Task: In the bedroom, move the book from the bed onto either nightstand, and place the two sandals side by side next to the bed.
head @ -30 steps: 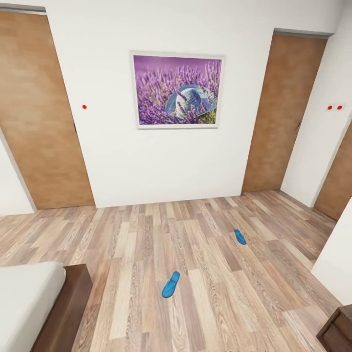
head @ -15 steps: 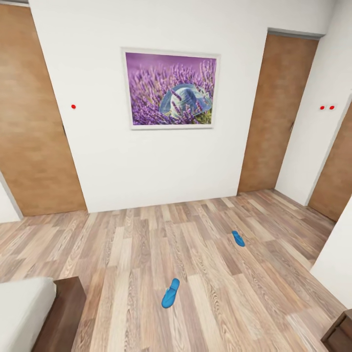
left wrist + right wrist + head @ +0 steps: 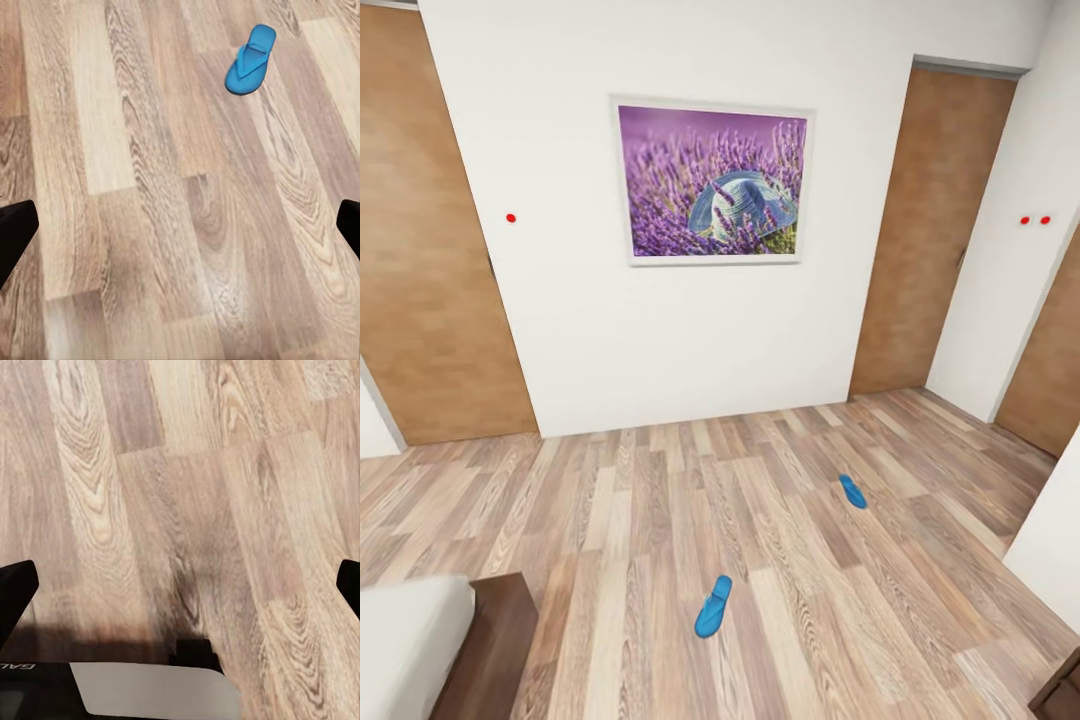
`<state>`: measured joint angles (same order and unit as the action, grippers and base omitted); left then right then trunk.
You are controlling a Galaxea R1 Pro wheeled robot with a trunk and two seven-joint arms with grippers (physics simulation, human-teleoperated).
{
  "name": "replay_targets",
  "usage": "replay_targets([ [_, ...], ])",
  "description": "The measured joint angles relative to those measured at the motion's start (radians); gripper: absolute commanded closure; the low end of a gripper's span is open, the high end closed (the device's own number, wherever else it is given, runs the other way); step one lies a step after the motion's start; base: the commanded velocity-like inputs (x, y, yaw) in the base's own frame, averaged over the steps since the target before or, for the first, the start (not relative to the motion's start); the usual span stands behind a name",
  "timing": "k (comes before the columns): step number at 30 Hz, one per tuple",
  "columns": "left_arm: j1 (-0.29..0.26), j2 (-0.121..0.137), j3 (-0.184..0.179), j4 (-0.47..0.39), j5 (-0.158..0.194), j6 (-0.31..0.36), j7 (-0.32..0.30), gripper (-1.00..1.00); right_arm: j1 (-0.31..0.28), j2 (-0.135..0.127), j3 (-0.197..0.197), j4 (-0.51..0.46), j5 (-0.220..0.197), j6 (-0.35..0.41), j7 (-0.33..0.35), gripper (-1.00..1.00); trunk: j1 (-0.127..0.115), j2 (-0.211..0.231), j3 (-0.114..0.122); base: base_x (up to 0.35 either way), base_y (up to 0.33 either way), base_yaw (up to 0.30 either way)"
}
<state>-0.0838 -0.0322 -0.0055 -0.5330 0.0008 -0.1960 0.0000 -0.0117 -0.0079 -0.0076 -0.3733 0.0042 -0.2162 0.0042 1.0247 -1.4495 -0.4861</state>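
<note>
Wood floor (image 3: 150, 225) below spread left end effector (image 3: 180, 229)

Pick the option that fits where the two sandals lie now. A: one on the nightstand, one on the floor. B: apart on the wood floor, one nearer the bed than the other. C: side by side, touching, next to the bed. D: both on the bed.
B: the near sandal and the far sandal lie well apart on the floor, the near one closer to the bed.

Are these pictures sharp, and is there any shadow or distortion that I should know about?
Head view: sharp, evenly lit, door edges lean as with a wide lens. Left wrist view: crisp wood grain, blue sandal casts almost no shadow. Right wrist view: a dark shadow lies on the floor near the robot's base.
</note>
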Motion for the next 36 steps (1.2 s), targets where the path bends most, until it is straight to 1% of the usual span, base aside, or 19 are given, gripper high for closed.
replay_targets([
  [8, 0.0, 0.0, 0.0, 0.0, 0.0, 0.0, 0.0, -1.0, 0.0, -0.001, -0.001, 0.0, -0.001, 0.0, 0.0, -1.0, 0.0, 0.0, 0.0, 0.144, 0.11, -0.049],
  [26, 0.0, 0.0, 0.0, 0.0, -0.001, 0.0, 0.0, -1.0, 0.0, -0.001, 0.002, 0.0, -0.001, 0.0, 0.0, -1.0, 0.0, 0.0, 0.0, 0.007, 0.004, -0.249],
  [36, 0.0, 0.0, 0.0, 0.0, -0.001, 0.0, 0.0, -1.0, 0.0, 0.002, 0.002, 0.0, 0.0, 0.0, 0.0, -1.0, 0.0, 0.0, 0.0, 0.211, 0.13, -0.032],
])
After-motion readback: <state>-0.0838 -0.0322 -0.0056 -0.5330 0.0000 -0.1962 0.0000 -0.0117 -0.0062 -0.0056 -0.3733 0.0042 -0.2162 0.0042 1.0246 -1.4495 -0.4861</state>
